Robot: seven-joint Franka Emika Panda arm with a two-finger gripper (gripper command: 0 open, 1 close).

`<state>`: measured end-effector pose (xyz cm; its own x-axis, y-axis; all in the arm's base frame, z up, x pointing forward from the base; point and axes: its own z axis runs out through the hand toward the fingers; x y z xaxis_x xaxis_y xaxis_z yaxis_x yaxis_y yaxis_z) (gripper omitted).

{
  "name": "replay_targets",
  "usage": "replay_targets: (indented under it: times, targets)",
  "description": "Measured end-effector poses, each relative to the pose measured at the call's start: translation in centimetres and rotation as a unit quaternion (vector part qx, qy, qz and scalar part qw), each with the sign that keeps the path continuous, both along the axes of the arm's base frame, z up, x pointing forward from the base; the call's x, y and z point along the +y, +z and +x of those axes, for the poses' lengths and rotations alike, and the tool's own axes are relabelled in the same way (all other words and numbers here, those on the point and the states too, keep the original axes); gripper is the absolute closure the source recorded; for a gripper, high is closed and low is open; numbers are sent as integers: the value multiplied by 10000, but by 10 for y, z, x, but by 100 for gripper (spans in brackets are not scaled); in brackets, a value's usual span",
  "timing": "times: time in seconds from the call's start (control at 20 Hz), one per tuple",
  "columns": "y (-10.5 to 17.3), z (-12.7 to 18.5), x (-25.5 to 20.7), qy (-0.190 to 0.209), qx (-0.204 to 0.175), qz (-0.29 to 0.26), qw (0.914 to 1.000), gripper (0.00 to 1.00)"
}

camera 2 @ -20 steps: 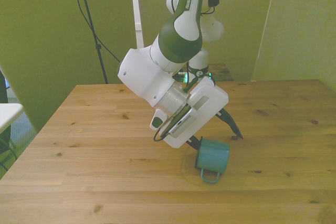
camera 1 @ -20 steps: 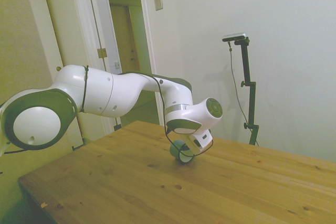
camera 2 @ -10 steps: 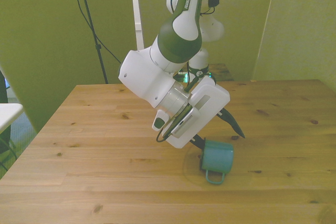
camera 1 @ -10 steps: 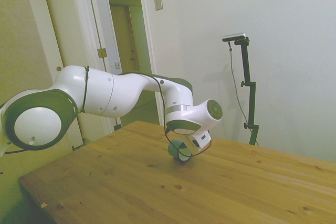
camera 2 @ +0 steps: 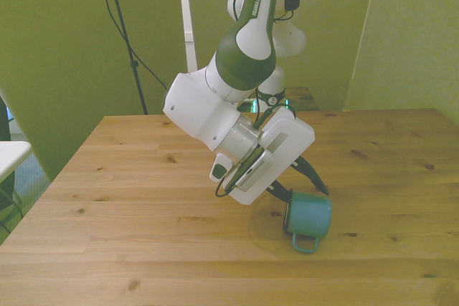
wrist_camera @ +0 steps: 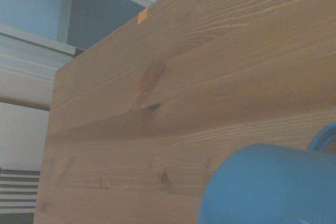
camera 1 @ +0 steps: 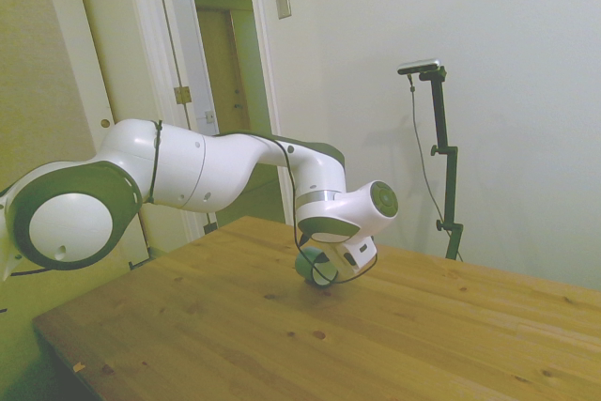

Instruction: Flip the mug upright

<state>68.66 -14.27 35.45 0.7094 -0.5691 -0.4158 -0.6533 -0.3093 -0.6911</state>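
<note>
The light-blue mug [camera 2: 310, 214] is on its side on the wooden table [camera 2: 143, 198], right of centre in the front view, with its loop handle [camera 2: 305, 244] pointing at the near edge. My gripper [camera 2: 305, 193] reaches down from the tilted wrist, one dark finger [camera 2: 315, 179] over the mug's far side and the other at its rim on the front view's left, not yet shut on the mug. In the side view the mug [camera 1: 313, 268] peeks out under the hand [camera 1: 347, 253]. The wrist view shows the mug's blue wall [wrist_camera: 268, 187] close up.
Bare wood surrounds the mug on all sides. A dark knot [camera 2: 353, 153] marks the table on the front view's right. In the side view a doorway [camera 1: 225, 63] stands behind the arm. A white surface [camera 2: 8, 155] shows at the front view's left edge.
The gripper and the mug have shifted together toward the front view's right and slightly toward the near edge. The wrist has turned a little with them.
</note>
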Motion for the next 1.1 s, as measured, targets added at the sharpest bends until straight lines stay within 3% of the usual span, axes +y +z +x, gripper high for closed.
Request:
replay_targets:
  times: [0.7,0.9,1.1]
  targets:
    - [8,0,4,78,-29,-57,9999,100]
    - [45,-4,7,154,-56,-723,9973,100]
    - [95,-14,30,161,75,-1782,9838,100]
